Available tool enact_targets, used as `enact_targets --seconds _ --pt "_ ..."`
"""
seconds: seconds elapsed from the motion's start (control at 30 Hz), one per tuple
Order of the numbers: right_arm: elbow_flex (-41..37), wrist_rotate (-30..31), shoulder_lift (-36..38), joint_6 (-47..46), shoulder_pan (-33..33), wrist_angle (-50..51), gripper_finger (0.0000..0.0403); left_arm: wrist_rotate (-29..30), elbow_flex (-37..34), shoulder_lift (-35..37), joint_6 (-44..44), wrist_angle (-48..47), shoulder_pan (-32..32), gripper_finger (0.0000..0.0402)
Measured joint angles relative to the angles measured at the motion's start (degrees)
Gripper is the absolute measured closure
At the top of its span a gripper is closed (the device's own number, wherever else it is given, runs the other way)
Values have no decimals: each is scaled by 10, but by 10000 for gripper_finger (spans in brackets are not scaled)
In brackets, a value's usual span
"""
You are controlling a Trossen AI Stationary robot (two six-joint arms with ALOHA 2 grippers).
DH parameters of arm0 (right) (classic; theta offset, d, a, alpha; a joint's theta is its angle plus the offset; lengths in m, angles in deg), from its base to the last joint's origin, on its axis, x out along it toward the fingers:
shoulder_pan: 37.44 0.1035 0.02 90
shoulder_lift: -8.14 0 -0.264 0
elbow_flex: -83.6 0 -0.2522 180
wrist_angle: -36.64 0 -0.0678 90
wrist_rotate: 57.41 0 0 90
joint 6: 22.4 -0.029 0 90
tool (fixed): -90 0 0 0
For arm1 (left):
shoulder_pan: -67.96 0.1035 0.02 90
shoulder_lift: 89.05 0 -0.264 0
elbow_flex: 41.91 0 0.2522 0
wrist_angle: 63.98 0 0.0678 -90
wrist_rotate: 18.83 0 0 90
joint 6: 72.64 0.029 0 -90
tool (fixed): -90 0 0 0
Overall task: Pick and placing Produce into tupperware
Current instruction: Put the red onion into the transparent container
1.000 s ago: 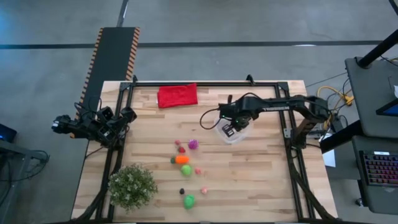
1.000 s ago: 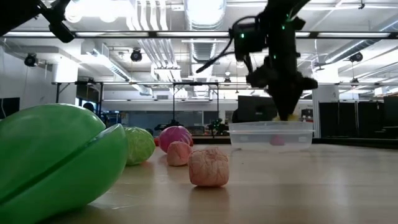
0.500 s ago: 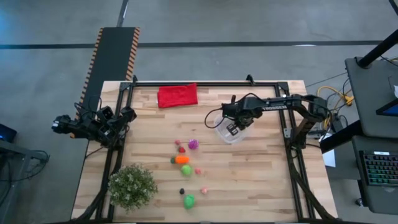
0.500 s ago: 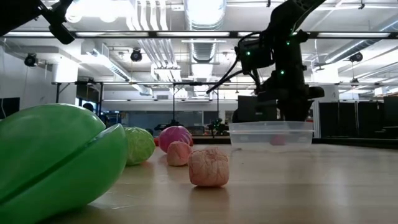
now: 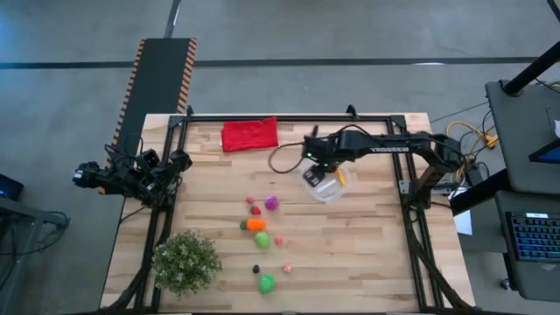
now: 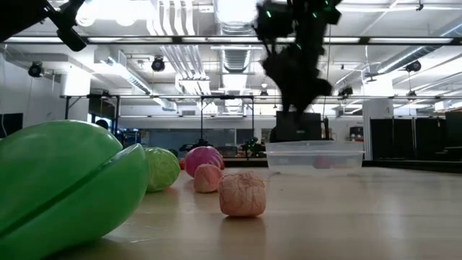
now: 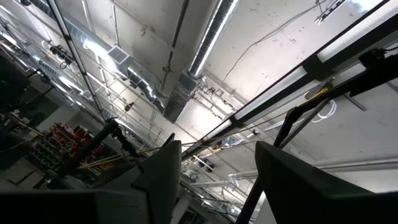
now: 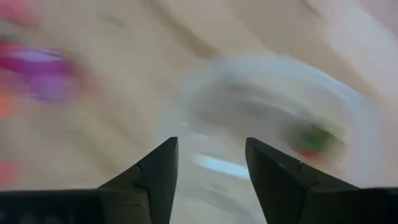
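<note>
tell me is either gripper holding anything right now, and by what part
Nothing is held. The right gripper is open and empty above the tupperware; a yellow piece lies inside it. The left gripper, parked above the table's left side, is open and empty too.

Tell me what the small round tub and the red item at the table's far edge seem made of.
Small round clear tub: looks like thin glossy plastic; toy pieces show through its wall in the low view. Red folded item: probably soft matte cloth, given its rumpled, uneven edges.
</note>
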Motion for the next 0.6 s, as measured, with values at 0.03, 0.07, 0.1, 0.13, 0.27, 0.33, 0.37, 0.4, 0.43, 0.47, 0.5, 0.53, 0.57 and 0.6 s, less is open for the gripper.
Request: enact_targets --seconds 0.03,0.07,0.1,0.13,0.27,0.33,0.37,0.4,0.43,0.47,0.5,0.53,0.57,0.6 --pt "16 -18 -9 6 5 -11 223 0 0 0 0 0 0 210" --pt "32 -34 -23 12 10 -16 223 0 0 0 0 0 0 210" --pt "48 -48 -42 15 15 -16 221 0 0 0 0 0 0 210" --pt "65 -60 -61 19 20 -17 219 0 0 -1 0 0 0 210" --pt "146 -89 -145 44 52 10 200 0 0 -1 0 -1 0 210" --pt "188 -85 -181 79 68 37 188 0 0 -1 0 0 0 210" --pt "208 -80 -195 103 77 48 181 0 0 -1 0 0 0 210" --pt "226 -74 -208 140 84 54 174 0 0 -1 0 0 0 210" --pt "242 -64 -218 186 92 58 168 0 0 -1 0 0 0 210" --pt "254 -50 -222 230 102 59 161 0 0 -1 0 0 0 210" --pt "265 -37 -227 279 110 59 155 0 0 -1 0 0 0 210" --pt "273 -29 -228 329 118 56 150 0 0 -1 0 0 0 210" --pt "279 -20 -228 369 125 50 146 0 0 -1 0 0 0 210" --pt "280 -11 -228 406 130 42 143 0 0 -1 0 0 0 210"
